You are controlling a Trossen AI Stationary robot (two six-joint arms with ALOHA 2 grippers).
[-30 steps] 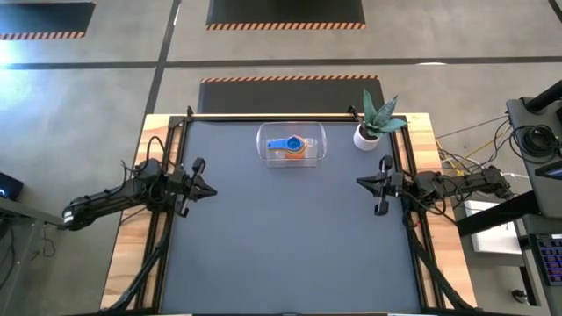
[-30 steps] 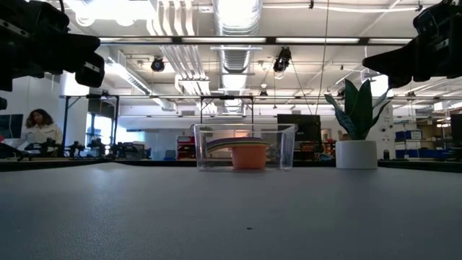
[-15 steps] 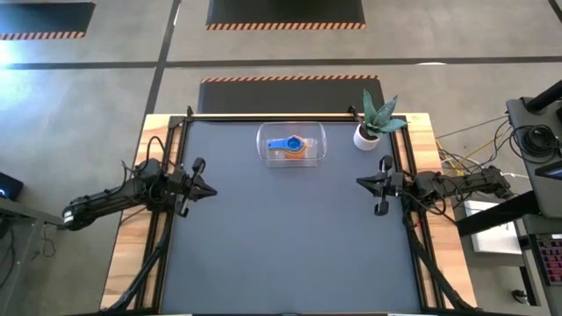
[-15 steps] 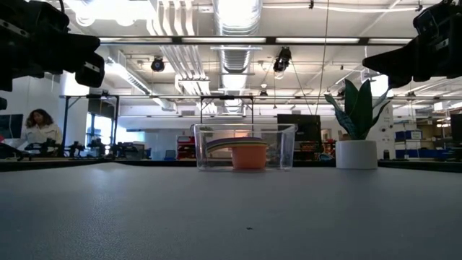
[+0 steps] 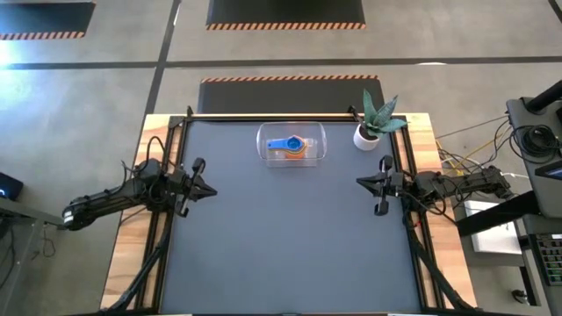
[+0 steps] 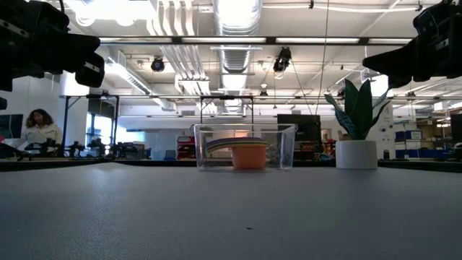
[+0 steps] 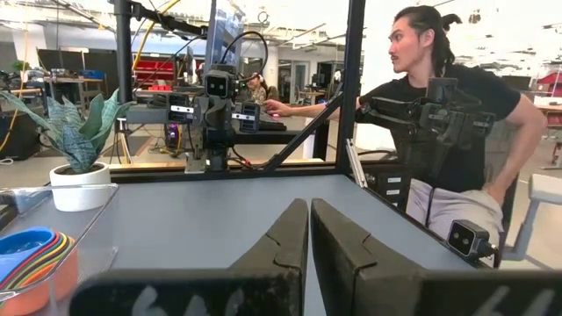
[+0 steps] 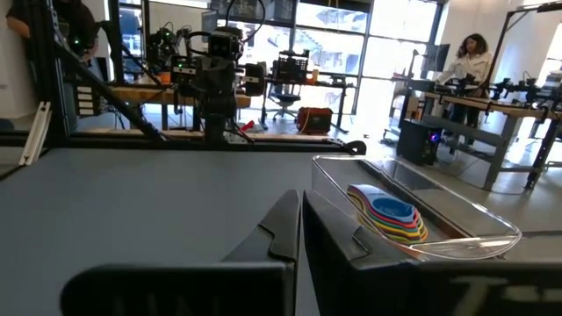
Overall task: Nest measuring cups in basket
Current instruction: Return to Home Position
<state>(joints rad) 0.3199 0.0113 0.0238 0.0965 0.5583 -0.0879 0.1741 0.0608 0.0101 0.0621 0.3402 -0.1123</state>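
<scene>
Between left gripper [image 5: 209, 190] and right gripper [image 5: 362, 183], beyond both tips, cups [image 5: 290, 145] sit nested in basket [image 5: 263, 139], right marginally nearer; both grippers are closed and empty.

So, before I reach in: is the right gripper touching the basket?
Apart. The high view shows the right gripper off to the right side, with bare table between it and the basket.

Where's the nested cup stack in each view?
High view: stack top centre, inside the basket.
Low view: stack centre, behind the basket's clear wall.
Left wrist view: stack at picture's lower-left corner, cut off.
Right wrist view: stack in picture's right half, in basket.
Shared landmark: the basket, in all four views.
</scene>
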